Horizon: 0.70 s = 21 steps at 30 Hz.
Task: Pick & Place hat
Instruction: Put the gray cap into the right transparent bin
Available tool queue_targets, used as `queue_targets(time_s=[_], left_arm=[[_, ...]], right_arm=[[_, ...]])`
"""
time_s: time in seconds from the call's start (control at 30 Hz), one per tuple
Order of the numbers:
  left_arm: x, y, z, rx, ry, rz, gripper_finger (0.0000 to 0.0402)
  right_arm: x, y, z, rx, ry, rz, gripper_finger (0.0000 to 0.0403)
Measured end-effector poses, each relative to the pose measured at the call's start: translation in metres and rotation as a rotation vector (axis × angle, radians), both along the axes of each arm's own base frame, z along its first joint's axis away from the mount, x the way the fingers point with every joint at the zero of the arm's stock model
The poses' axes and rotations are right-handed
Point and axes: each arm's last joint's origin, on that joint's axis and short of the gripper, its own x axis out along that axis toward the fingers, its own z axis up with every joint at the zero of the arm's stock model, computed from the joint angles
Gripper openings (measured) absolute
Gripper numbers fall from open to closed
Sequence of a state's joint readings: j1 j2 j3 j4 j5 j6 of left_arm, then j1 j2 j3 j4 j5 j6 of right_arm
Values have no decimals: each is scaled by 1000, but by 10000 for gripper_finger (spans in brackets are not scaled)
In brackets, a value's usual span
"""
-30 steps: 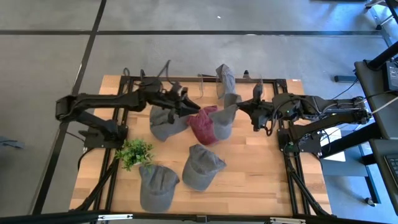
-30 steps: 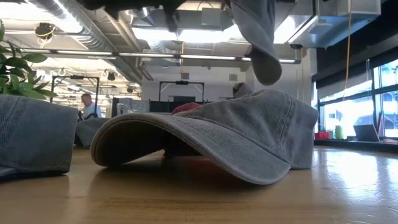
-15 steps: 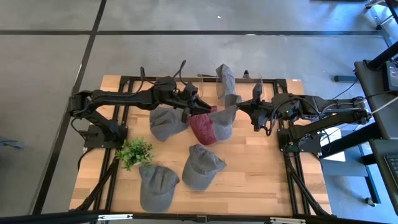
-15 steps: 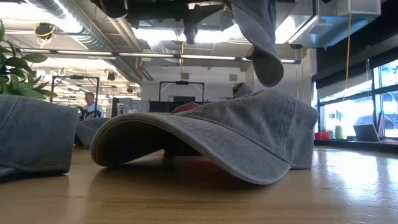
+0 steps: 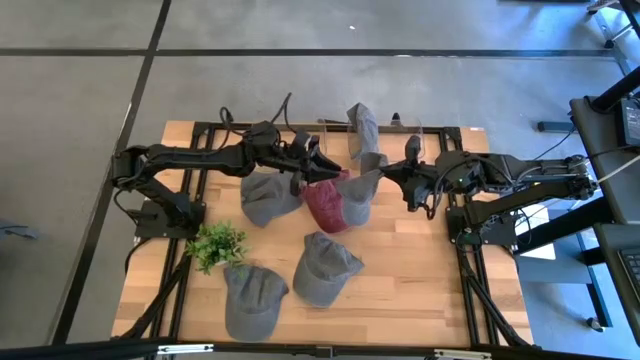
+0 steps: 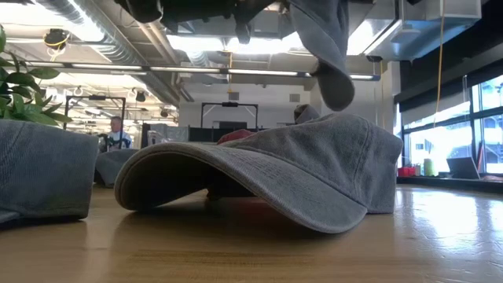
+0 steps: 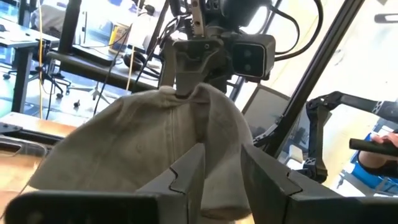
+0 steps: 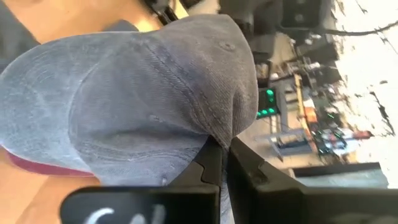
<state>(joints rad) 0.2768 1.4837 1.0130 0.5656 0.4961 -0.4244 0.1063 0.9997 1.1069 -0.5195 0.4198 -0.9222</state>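
Note:
My right gripper (image 5: 388,178) is shut on a grey cap (image 5: 360,195) near the table's middle. The same cap fills the right wrist view (image 8: 143,99) and hangs in front of the left wrist camera (image 7: 155,143). My left gripper (image 5: 328,163) is open just left of that cap. Its two fingers (image 7: 186,177) point at the cap without touching it. A dark red cap (image 5: 323,203) lies under the edge of the held cap. Another grey cap (image 5: 362,128) hangs on a clear stand at the far edge. My right gripper pinches a bunched fold of the grey cap's crown (image 8: 214,134) between its two fingers. In the left wrist view the fingers (image 7: 189,68) come at it from above, and the cap droops slack below them. Whether its lower edge rests on the red cap I cannot tell.
Three more grey caps lie on the wooden table: one at the left of the red cap (image 5: 268,198), one nearer the front (image 5: 322,267), one at the near left (image 5: 250,298). A small green plant (image 5: 215,245) stands at the left. Bare wood shows at the near right (image 5: 420,290).
My left arm has reached toward the table's right, carrying its gripper from over the left grey cap to just beside the cap held by my right gripper. My right gripper and its cap have stayed in place.

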Motion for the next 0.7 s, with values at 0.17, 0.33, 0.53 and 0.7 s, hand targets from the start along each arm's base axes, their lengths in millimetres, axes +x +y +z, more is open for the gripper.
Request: queue_targets(time_s=[0.17, 0.33, 0.53, 0.7], left_arm=[[1, -5, 0, 1, 0, -15, 140], [1, -5, -1, -6, 6, -16, 162], [1, -5, -1, -9, 11, -16, 163], [2, -7, -3, -17, 37, -21, 163]], right_arm=[[0, -2, 1, -35, -8, -77, 10], [2, -2, 4, -29, -47, -78, 10], [3, -2, 4, -19, -47, -54, 10], [3, -2, 4, -18, -48, -55, 10]])
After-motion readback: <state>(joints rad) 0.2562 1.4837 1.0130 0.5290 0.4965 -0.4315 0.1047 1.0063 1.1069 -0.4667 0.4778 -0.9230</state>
